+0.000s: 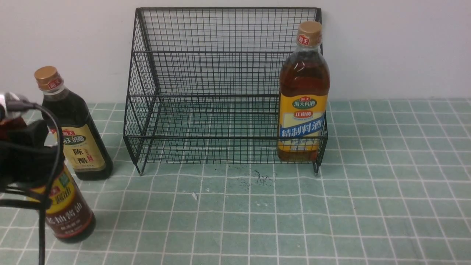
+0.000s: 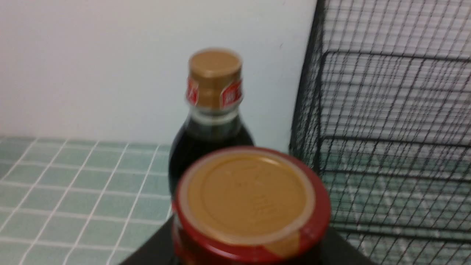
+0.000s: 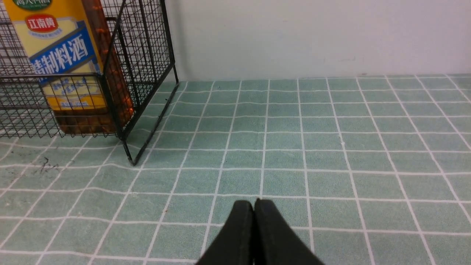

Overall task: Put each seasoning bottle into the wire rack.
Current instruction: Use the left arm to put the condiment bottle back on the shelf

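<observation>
The black wire rack [image 1: 220,73] stands against the back wall. An amber seasoning bottle [image 1: 303,99] with a tan cap stands inside it at the front right corner, also seen in the right wrist view [image 3: 70,73]. Left of the rack stands a dark bottle [image 1: 79,136] with a tan cap. In front of that one, a dark bottle with a red neck [image 1: 70,209] leans slightly. My left gripper [image 1: 33,162] is shut on its upper part, and its cap [image 2: 250,206] fills the space between the fingers [image 2: 147,250]. My right gripper [image 3: 254,206] is shut and empty over the tiles.
The surface is a green tiled cloth [image 1: 386,184]. A white wall runs behind the rack. The rack's left side [image 2: 386,147] is close to both dark bottles. A dark scuff mark [image 1: 259,176] lies in front of the rack.
</observation>
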Robot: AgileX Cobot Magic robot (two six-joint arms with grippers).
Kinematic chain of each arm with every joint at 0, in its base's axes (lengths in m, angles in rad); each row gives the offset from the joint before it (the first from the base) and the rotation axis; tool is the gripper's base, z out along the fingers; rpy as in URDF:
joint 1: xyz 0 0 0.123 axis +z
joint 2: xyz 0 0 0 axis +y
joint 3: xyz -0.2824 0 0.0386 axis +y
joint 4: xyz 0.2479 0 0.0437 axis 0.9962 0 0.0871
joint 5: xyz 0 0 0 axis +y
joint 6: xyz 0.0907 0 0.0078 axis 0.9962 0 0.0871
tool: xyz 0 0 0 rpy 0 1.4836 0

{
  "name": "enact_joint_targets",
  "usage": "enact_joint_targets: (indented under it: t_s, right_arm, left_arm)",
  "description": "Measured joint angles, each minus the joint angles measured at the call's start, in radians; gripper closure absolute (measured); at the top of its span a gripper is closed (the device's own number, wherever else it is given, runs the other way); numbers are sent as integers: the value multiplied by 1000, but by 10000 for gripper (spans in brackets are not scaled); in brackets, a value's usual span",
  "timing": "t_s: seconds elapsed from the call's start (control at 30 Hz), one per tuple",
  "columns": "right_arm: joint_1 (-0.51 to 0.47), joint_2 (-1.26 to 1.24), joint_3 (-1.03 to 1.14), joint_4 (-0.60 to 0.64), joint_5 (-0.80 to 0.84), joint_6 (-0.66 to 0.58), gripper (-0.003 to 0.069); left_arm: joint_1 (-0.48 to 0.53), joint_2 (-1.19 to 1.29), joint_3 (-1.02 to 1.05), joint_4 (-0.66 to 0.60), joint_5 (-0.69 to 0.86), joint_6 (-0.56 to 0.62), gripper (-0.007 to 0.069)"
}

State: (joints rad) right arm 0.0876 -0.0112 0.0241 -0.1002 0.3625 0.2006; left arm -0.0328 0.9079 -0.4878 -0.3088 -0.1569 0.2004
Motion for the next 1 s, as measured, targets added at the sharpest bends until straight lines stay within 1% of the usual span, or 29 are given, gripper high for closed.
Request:
enact_joint_targets:
  t_s: [0.03,0.17,0.23,0.33,0.37,0.4,0.47,0.6,0.7,0.8,0.9,1.0]
  right_arm:
    - [0,0,0,0,0,0,673]
    - [0,0,0,1,0,0,673]
    - [0,0,0,1,0,0,673]
    - [0,0,0,1,0,0,673]
    - [0,0,0,1,0,0,673]
    - [0,0,0,1,0,0,673]
    - [0,0,0,1,0,0,673]
    - [0,0,0,1,0,0,673]
    - [0,0,0,1,0,0,673]
    - [0,0,0,1,0,0,673]
    - [0,0,0,1,1,0,673]
    - [0,0,0,1,1,0,673]
  left_arm:
    - [0,-4,-8,1,14,0,369]
    - [-6,-17,-161,19,131,-12,369]
    - [-33,0,-224,26,168,-27,369]
    - [-89,45,-279,27,178,-38,369]
    - [-94,54,-282,27,176,-38,369]
    - [-127,96,-306,27,157,-38,369]
    - [-157,141,-328,26,125,-38,369]
    - [-209,302,-397,65,12,-37,369]
    - [-228,393,-465,119,-18,-39,369]
    - [-237,452,-514,148,-33,-52,369]
    - [-243,531,-588,191,-39,-87,369]
    - [-244,564,-615,216,-39,-124,369]
